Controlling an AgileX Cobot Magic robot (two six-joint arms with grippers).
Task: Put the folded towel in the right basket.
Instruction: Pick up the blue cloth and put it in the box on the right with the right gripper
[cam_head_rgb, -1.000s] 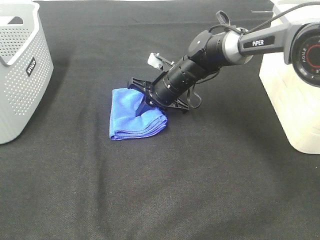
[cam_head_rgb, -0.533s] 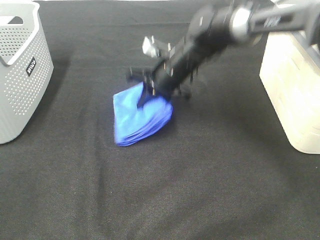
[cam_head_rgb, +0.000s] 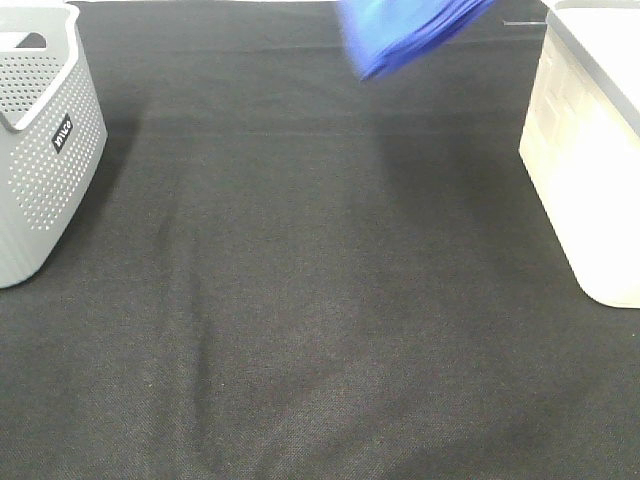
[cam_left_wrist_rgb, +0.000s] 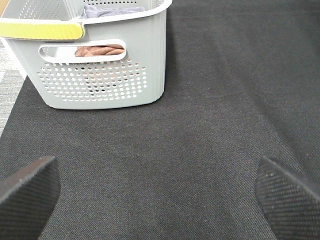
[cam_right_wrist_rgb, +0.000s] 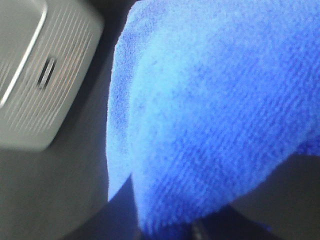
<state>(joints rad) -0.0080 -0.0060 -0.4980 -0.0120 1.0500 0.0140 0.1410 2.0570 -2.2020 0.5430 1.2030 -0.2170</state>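
Note:
The blue folded towel (cam_head_rgb: 408, 30) hangs in the air at the top edge of the exterior view, between the middle and the right basket (cam_head_rgb: 590, 150), and looks blurred. In the right wrist view the towel (cam_right_wrist_rgb: 215, 115) fills most of the picture and hides my right gripper's fingers, which hold it up. A pale ribbed basket (cam_right_wrist_rgb: 30, 75) lies below it to one side. The right arm is out of the exterior view. My left gripper (cam_left_wrist_rgb: 160, 200) is open and empty, high over the black cloth, its fingertips (cam_left_wrist_rgb: 25, 192) wide apart.
The grey perforated left basket (cam_head_rgb: 40, 150) stands at the left edge; in the left wrist view this basket (cam_left_wrist_rgb: 100, 65) holds brown and grey cloths. A black cloth (cam_head_rgb: 320, 300) covers the table.
The right arm has lifted the towel off the table and swung it up and to the right, toward the right basket. The arm has left the exterior view.

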